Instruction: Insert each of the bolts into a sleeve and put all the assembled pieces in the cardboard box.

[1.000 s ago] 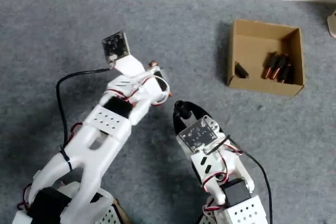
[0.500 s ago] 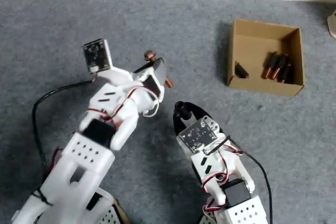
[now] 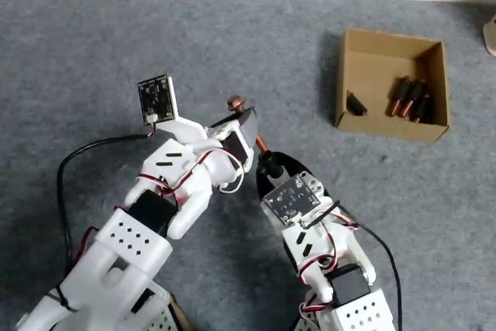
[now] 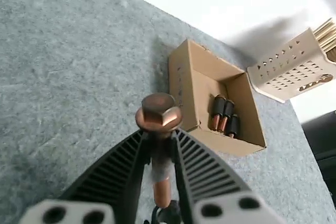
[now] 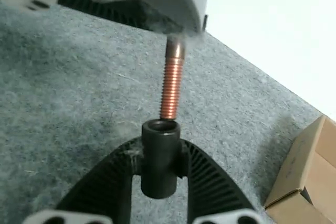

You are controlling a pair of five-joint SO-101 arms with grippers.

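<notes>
My left gripper is shut on a copper bolt, with the hex head sticking out past the fingertips. The threaded shank points down at the mouth of a black sleeve. My right gripper is shut on that sleeve and holds it upright, just below the bolt's tip. The tip sits at the sleeve's opening. The cardboard box at the right holds several assembled pieces and one small dark part.
Grey carpet covers the table. A white perforated holder stands beyond the box. A black cable trails from the left arm. Open carpet lies between the arms and the box.
The left arm has lifted the bolt higher and swung it right, bringing the shank down over the sleeve. The right arm has not moved.
</notes>
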